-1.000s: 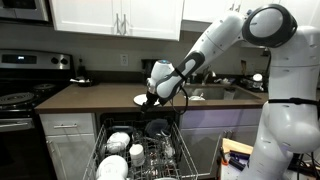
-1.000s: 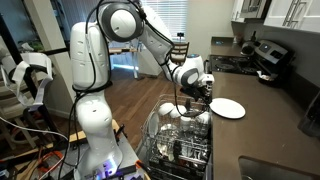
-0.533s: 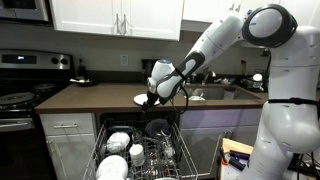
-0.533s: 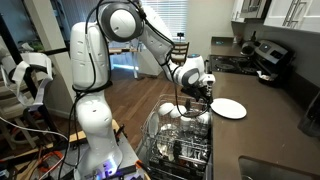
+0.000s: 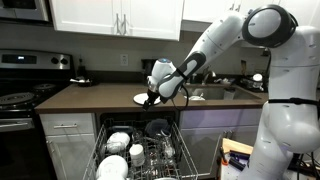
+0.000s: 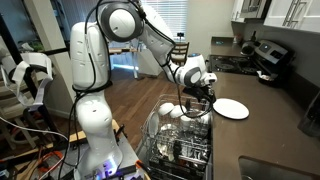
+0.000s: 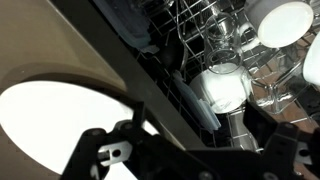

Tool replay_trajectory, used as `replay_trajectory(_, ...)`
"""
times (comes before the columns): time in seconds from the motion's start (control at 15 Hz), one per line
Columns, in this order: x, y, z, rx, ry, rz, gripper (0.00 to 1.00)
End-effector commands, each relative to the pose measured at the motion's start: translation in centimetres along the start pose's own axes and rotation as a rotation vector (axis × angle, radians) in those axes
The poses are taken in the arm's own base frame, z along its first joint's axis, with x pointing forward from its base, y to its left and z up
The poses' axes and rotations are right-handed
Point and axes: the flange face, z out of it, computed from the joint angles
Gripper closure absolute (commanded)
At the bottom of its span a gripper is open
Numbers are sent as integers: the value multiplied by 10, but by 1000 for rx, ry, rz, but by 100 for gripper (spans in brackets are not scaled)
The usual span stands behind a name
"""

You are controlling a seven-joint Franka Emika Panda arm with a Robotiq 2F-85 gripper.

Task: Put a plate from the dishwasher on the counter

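The white plate [image 6: 230, 108] lies flat on the dark tabletop [image 6: 275, 125], near the edge above the open dishwasher [image 6: 180, 140]. The fingers [image 7: 110, 158] stand apart and empty, just beside the plate's rim.

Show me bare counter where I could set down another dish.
Bare counter runs between the stove and the plate; a dark object sits only at the back wall. The dishwasher rack is packed, and the open gripper hangs beside the plate.
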Motion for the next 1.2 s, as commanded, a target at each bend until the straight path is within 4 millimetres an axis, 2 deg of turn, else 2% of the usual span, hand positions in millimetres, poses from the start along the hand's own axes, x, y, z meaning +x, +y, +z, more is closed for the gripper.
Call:
replay_trajectory(0.0,8,5,-6,-46,11,-37,0)
replay_trajectory(0.27,14,-1,-17,-91,34,-82,0)
replay_trajectory(0.4,17,-14,-26,-83,58,-99,0)
replay_trajectory(0.67,24,-62,-50,-11,114,-150,0)
replay_trajectory(0.93,26,-127,-76,115,178,-197,0)
replay_trajectory(1.0,34,-109,-62,73,148,-165,0)
replay_trajectory(1.13,32,-132,-71,108,162,-181,0)
